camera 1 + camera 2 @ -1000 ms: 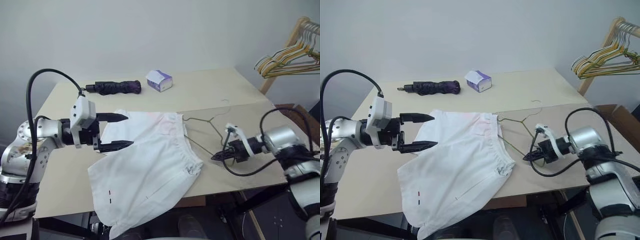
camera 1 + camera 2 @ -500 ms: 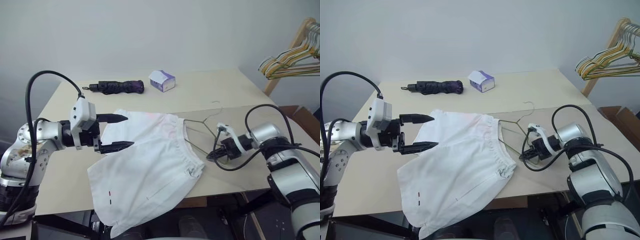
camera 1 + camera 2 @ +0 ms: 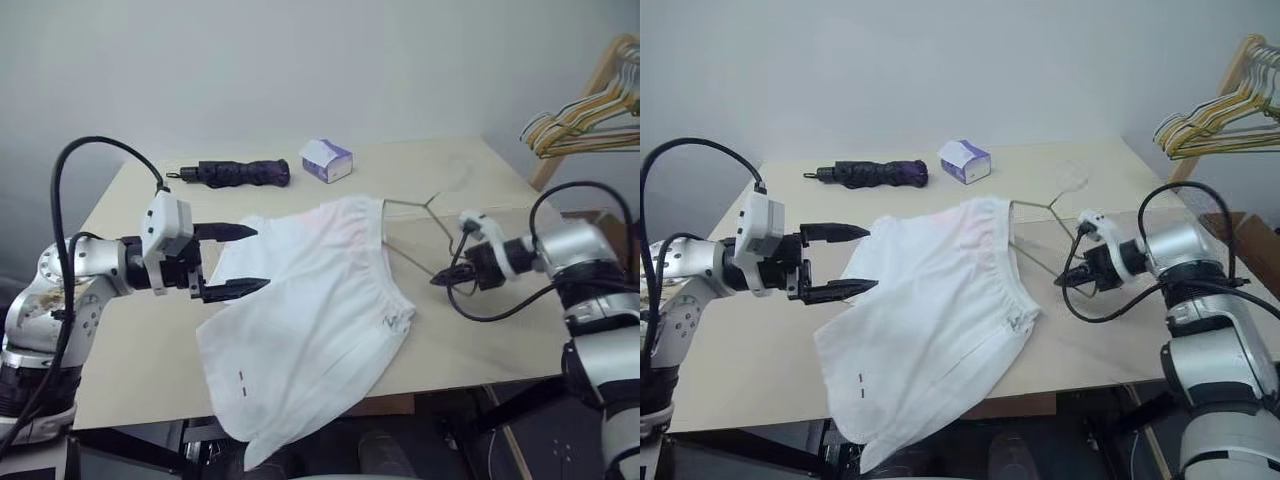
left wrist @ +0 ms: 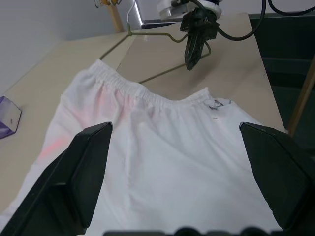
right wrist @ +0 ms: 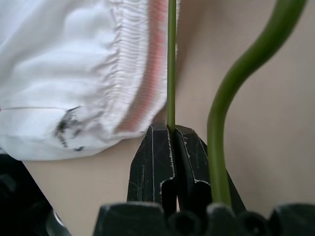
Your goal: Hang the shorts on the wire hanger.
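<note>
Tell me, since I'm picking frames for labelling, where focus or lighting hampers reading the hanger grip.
Right wrist view: the wire hanger is crisp where the right end effector pinches it, while the nearer curved wire is soft. Left wrist view: the left end effector's fingers are dark and blurred, the shorts evenly lit. Head views: flat light, thin wire faint against the table.

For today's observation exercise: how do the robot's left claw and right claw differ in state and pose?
The left claw is wide open and holds nothing; the right claw is shut on the wire hanger. The left claw hovers over the shorts; the right claw sits beside their waistband, over bare table. Both have two black fingers and point inward, toward each other.
</note>
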Robot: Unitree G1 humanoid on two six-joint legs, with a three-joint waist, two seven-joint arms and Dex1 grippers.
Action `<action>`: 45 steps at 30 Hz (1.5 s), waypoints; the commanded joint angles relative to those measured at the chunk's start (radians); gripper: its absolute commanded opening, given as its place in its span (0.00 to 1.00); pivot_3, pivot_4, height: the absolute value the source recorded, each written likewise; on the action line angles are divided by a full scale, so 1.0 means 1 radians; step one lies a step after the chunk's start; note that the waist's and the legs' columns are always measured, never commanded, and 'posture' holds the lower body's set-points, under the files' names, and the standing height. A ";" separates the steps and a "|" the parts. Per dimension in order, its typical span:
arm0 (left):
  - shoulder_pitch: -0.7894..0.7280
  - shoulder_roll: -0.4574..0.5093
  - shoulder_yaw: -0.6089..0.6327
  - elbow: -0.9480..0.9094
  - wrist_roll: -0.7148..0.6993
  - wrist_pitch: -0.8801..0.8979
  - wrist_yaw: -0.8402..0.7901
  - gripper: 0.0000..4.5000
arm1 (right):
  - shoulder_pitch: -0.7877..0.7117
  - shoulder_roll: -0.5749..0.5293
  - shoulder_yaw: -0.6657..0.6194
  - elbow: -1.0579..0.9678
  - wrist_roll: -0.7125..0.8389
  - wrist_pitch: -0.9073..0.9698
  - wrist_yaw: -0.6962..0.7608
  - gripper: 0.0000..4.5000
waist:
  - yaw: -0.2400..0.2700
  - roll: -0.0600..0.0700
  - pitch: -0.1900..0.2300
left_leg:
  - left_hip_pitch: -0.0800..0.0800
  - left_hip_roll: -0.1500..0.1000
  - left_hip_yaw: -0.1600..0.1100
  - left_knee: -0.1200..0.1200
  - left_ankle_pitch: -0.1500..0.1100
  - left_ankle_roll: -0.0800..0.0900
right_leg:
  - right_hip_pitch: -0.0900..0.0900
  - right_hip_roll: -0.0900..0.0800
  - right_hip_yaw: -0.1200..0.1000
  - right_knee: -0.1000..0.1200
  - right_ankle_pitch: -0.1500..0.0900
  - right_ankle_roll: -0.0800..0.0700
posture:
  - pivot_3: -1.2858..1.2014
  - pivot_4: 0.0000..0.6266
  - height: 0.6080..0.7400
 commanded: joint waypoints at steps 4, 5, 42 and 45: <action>-0.171 -0.027 -0.048 0.142 0.084 -0.111 -0.016 1.00 | 0.072 -0.051 -0.017 -0.412 -0.104 -0.047 -0.214 0.00 | -0.004 0.000 0.000 | -0.001 0.000 0.000 0.000 0.000 0.000 | -0.001 -0.001 0.000 0.000 0.000 0.001 | 0.41 0.00 1.00; -0.201 -0.029 -0.053 0.175 0.106 -0.130 -0.011 1.00 | 0.096 -0.077 0.003 -0.494 -0.158 -0.091 -0.254 0.00 | -0.006 0.001 0.000 | -0.001 0.000 0.000 0.000 0.000 0.000 | -0.002 -0.001 0.000 0.001 -0.001 0.001 | 0.41 0.00 1.00; -0.704 -0.278 -0.392 1.055 0.579 -0.908 -0.365 0.17 | 0.126 -0.223 -0.013 -1.152 -0.011 0.025 -0.168 0.00 | -0.208 0.000 -0.001 | -0.011 -0.001 0.000 0.002 0.005 0.009 | -0.008 -0.003 0.000 0.004 -0.004 0.010 | 0.36 0.00 1.00; -0.697 -0.275 -0.386 1.046 0.565 -0.898 -0.385 0.01 | 0.126 -0.222 -0.015 -1.152 -0.003 0.021 -0.166 0.00 | -0.212 0.000 -0.001 | -0.011 -0.001 0.000 0.003 0.005 0.009 | -0.008 -0.003 0.000 0.004 -0.004 0.010 | 0.36 0.00 1.00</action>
